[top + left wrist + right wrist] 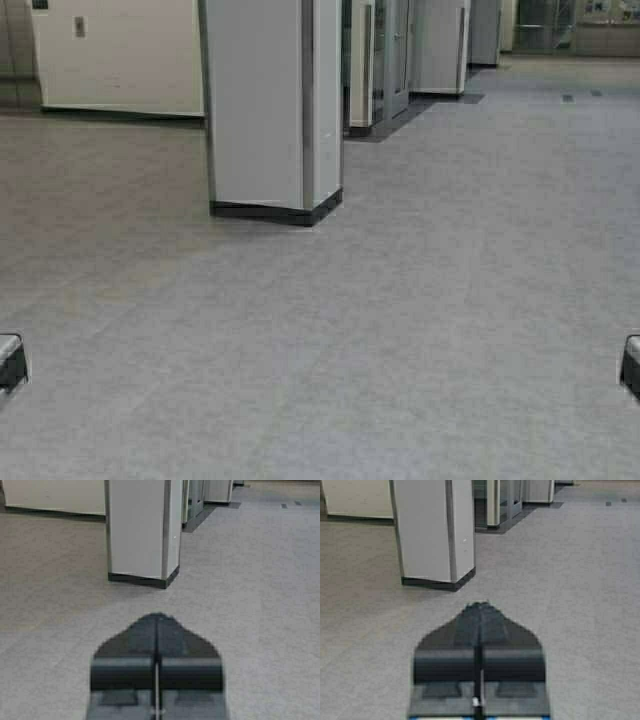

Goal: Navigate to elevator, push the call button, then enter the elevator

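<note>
Far ahead on the robot's left, on the cream wall (120,55) beyond the open floor, a small upright grey plate shows, which I take to be the call button (79,27); it is too small to make out a button or print on it. Of the elevator (10,50) only a darker strip at the extreme left edge of the high view could belong to it, and I cannot tell that for sure. A white square pillar (270,100) with a dark base stands between the robot and the back of the hall, to the right of the plate, and glass doors (390,55) lie farther back to the right.

Grey carpet (420,300) fills most of the view. The left gripper (156,625) is held low and forward over the carpet, its fingers pressed together with only a thin seam between them and nothing in them. The right gripper (480,612) sits the same way, fingers closed and empty. In the high view only the tips of the two arms peek in at the lower corners.

Judging by this, the task is in its first stage: the drive toward the elevator is under way, with the wall plate well apart from the robot. Turning left toward that wall, closing in, pressing the button and rolling inside all appear to be left.
</note>
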`<state>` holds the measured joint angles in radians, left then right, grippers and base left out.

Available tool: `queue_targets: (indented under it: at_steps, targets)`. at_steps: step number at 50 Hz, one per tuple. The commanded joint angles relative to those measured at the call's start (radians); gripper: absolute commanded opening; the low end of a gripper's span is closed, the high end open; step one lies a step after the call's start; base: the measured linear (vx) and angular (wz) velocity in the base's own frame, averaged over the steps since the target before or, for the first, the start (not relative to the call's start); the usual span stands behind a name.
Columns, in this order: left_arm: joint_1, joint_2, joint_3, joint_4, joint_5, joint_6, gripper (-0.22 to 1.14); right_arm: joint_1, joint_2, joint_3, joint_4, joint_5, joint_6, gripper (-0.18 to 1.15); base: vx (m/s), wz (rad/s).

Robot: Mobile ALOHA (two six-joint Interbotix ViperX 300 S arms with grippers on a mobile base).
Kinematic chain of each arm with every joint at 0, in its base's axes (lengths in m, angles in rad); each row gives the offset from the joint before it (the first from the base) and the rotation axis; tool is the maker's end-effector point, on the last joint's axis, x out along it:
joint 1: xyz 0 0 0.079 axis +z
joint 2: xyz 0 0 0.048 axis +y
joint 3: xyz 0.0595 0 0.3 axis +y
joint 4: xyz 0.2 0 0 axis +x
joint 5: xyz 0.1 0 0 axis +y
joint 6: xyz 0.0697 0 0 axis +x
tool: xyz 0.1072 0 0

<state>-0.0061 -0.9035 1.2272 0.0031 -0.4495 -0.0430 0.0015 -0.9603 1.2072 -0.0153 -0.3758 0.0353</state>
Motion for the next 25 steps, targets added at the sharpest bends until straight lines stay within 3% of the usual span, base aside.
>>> queue_targets:
  at_steps: [1, 25]
  targets:
    - [0.002, 0.003, -0.014, 0.002, -0.008, -0.002, 0.03, -0.002, 0.005, -0.021, -0.005, -0.009, 0.0, 0.04, 0.73, 0.11]
    - [0.002, 0.015, -0.012, 0.002, -0.008, 0.002, 0.03, 0.0, -0.008, -0.015, -0.005, -0.009, 0.002, 0.04, 0.74, 0.17]
